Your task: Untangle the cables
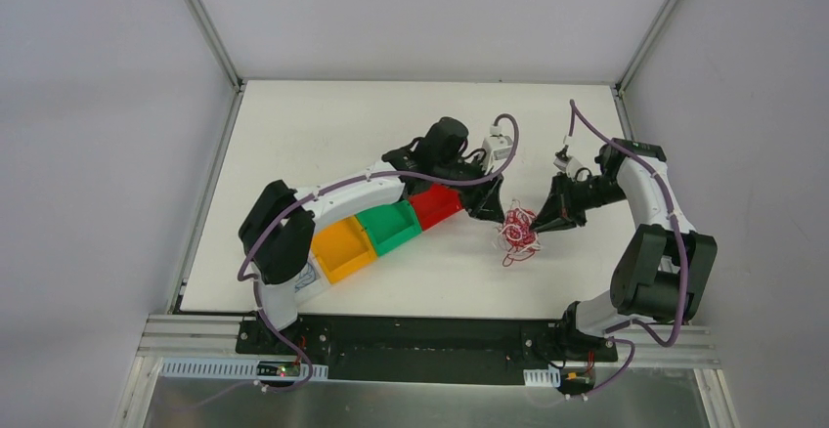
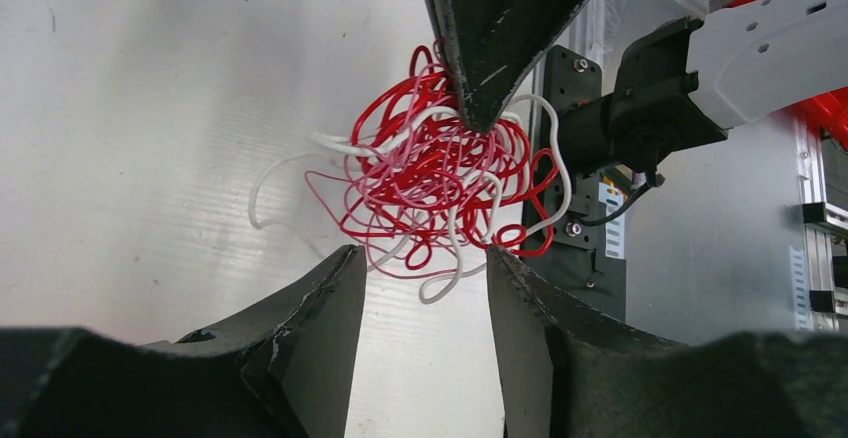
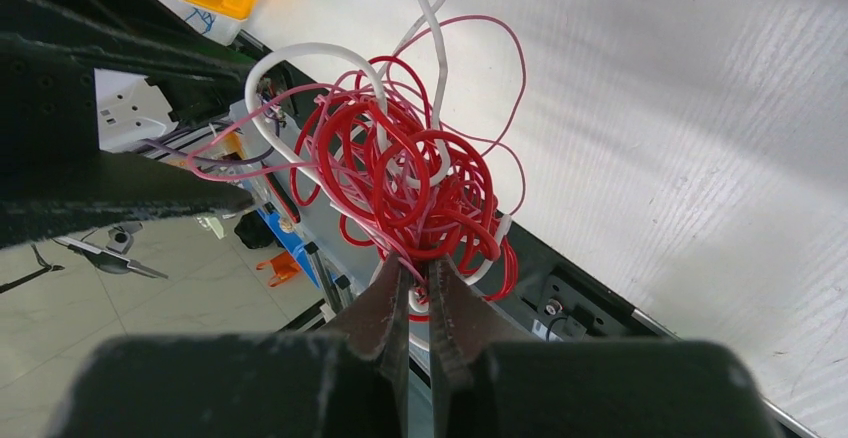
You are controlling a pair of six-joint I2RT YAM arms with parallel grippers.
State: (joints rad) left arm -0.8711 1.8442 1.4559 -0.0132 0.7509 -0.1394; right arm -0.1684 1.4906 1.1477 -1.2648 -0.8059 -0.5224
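The cables point(image 1: 518, 231) are one tangled ball of thin bright red, pink and white wires held above the white table, right of centre. My right gripper point(image 1: 540, 223) is shut on the ball's right side; in the right wrist view its tips point(image 3: 416, 270) pinch red and pink strands of the ball point(image 3: 400, 173). My left gripper point(image 1: 493, 215) is open just left of the ball. In the left wrist view its fingers point(image 2: 420, 258) stand wide apart, with the lowest loops of the ball point(image 2: 430, 178) just beyond the tips. Blue wire shows in the white bin.
Four bins stand in a diagonal row under my left arm: red point(image 1: 435, 205), green point(image 1: 391, 225), orange point(image 1: 344, 248), white. A white wire end point(image 2: 262, 193) trails off the ball over the table. The table's near edge and black rail point(image 1: 430, 335) lie below.
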